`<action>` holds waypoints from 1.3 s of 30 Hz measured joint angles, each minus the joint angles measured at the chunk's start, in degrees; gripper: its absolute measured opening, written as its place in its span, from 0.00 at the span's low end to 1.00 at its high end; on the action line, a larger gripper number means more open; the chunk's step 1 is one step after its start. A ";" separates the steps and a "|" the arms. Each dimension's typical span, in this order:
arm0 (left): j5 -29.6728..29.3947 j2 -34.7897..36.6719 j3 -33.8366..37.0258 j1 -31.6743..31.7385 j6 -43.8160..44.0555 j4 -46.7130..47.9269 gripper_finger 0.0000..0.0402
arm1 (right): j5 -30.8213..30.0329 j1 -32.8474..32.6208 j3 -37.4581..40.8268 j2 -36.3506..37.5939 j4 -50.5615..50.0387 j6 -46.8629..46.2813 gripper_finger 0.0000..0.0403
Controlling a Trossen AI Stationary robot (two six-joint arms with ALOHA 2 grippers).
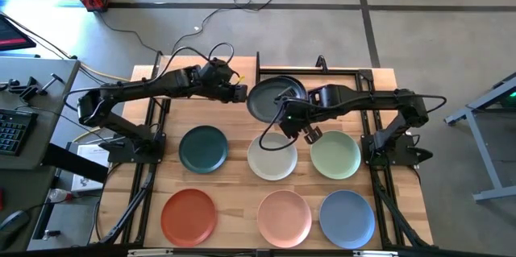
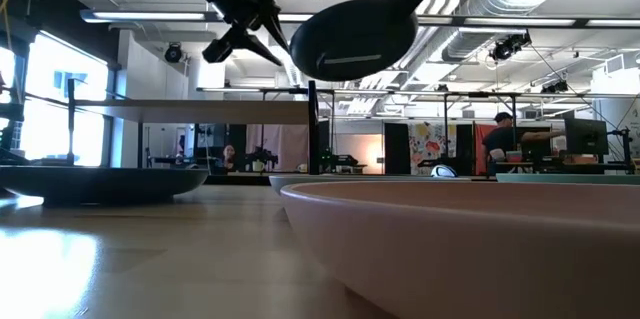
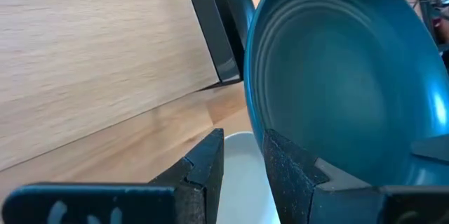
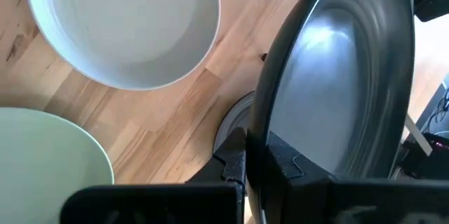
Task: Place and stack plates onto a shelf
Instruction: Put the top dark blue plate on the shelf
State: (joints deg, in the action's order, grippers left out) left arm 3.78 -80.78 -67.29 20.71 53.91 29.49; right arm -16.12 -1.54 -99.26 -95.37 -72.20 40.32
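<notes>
We have the charcoal plate (image 1: 276,99) pinched by its rim in the right gripper (image 4: 245,157), lifted above the tabletop (image 1: 234,178). The left gripper (image 3: 242,157) waits beside it, jaws parted, holding nothing. Best keep the plate level as we lower it onto the shelf (image 2: 190,112).

Your right gripper (image 1: 292,118) holds the charcoal plate (image 1: 276,98) up in the air, and the left gripper (image 1: 239,92) sits just beside its rim, crowding that side. Below, the off-white plate (image 1: 272,156) and pale green plate (image 1: 335,155) sit on the tabletop (image 1: 234,184). The shelf (image 2: 200,112) board shows bare in the low view.
</notes>
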 joint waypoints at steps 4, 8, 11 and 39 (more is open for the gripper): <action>0.45 0.22 0.00 0.38 -0.32 -2.07 0.22 | -0.08 0.02 0.00 0.00 -0.63 -1.63 0.00; 3.12 0.45 0.00 0.72 -0.48 -4.98 0.22 | -0.32 0.02 0.00 0.00 -0.48 -1.77 0.00; 4.12 0.45 0.00 0.72 -0.48 -5.23 0.22 | -0.28 0.02 0.00 0.00 -0.45 -1.77 0.00; 0.48 0.45 0.00 0.70 -5.66 -3.73 0.05 | -1.40 -0.08 0.00 0.00 4.32 -2.30 0.00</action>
State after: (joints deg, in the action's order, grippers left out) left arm 4.26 -80.34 -67.29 21.41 48.25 25.76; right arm -17.53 -1.62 -99.26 -95.37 -67.89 38.02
